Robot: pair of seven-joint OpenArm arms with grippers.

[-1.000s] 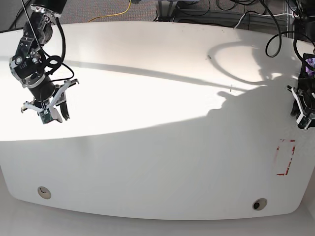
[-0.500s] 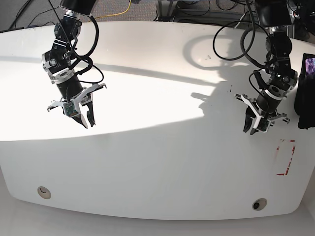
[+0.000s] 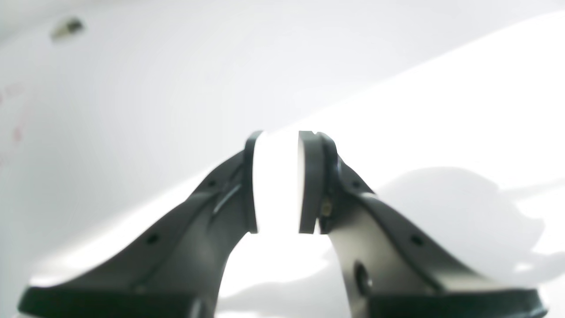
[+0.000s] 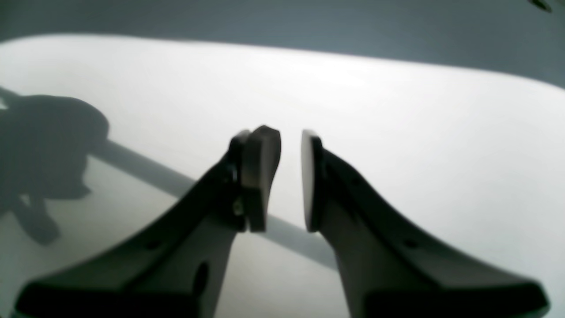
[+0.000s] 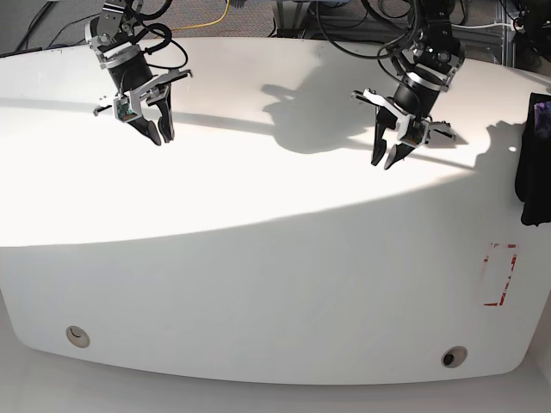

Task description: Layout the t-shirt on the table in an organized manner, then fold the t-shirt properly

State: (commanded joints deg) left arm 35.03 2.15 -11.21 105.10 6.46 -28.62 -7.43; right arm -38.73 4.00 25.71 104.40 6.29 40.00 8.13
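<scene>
Base view: white tabletop (image 5: 275, 284) bare across its middle; t-shirt (image 5: 534, 163) bunched dark at the far right edge (purple patch showing), well apart from both grippers.

Left wrist view: left gripper (image 3: 277, 181) above the tabletop, fingers (image 3: 311, 181) slightly parted, holding nothing.

Right wrist view: right gripper (image 4: 290, 179), fingers (image 4: 260, 176) likewise slightly parted, empty.

The t-shirt (image 5: 534, 159) hangs at the surface's (image 5: 275, 284) right edge in the base view, behind the dashed rectangle mark (image 5: 500, 274); both pincers hover over the far side
</scene>
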